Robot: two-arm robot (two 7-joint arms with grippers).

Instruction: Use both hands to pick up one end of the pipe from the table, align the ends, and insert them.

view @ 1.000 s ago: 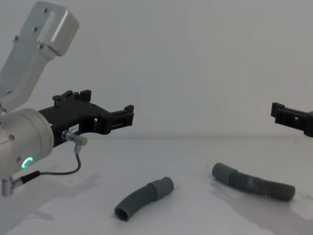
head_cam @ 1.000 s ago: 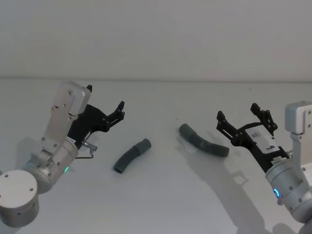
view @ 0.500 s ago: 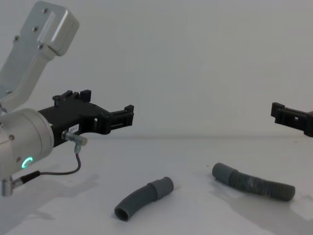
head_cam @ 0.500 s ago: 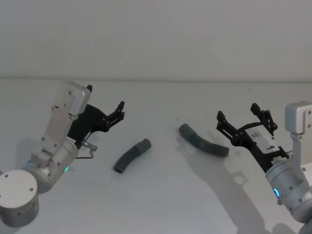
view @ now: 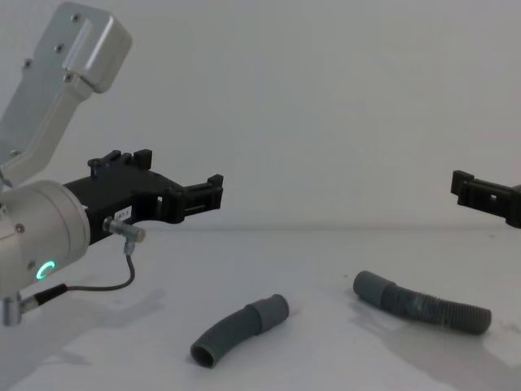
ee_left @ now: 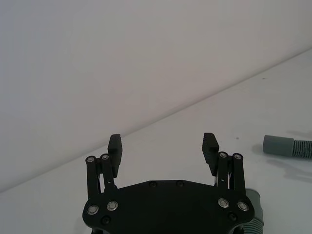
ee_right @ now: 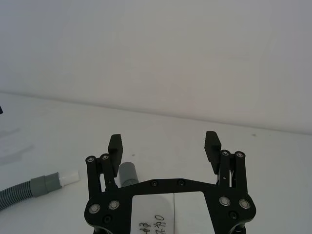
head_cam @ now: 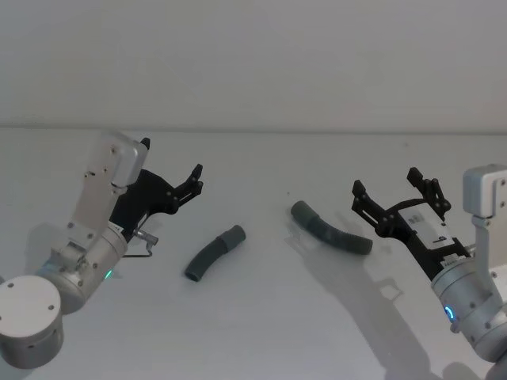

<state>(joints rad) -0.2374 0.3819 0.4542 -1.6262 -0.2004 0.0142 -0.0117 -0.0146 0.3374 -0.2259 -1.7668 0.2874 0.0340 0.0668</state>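
Observation:
Two grey pipe pieces lie apart on the white table [head_cam: 261,332]. The short curved piece [head_cam: 212,253] [view: 240,329] is left of centre; its white tip [ee_right: 68,176] points toward the ribbed piece. The longer ribbed piece [head_cam: 329,228] [view: 423,303] lies right of centre, with its smooth cuff [ee_left: 279,145] [ee_right: 127,173] at the inner end. My left gripper [head_cam: 170,161] [ee_left: 162,144] hovers open, above and left of the short piece. My right gripper [head_cam: 386,184] [ee_right: 163,141] hovers open, just right of the ribbed piece. Neither holds anything.
A plain pale wall [head_cam: 253,63] rises behind the table. A thin grey cable [view: 98,285] loops under my left wrist. Bare table surface lies between and in front of the two pieces.

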